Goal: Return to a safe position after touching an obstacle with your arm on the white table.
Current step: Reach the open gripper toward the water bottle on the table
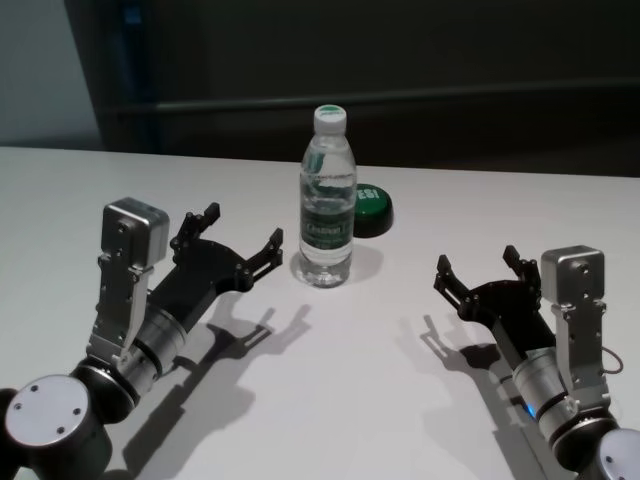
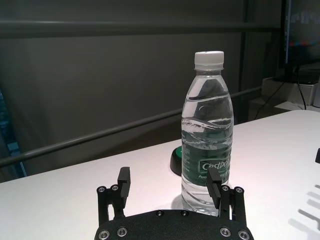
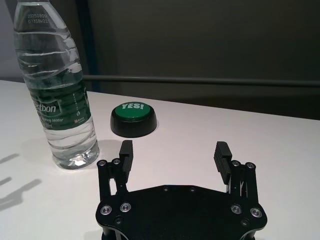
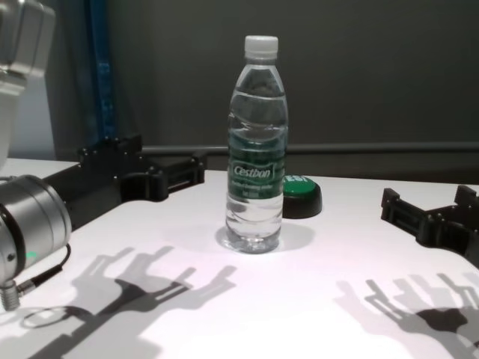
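Gaping left hand (image 1: pixel 238 237) beside bottle (image 1: pixel 327 200)

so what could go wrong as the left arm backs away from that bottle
The left gripper is open, with one finger very close to the tall upright bottle. A sideways swing while retreating could tip it over.

The green-topped button sits just behind the bottle, so a toppled bottle might strike or roll onto it.

The right gripper, also open, waits apart above the white table; a rolling bottle could reach it.
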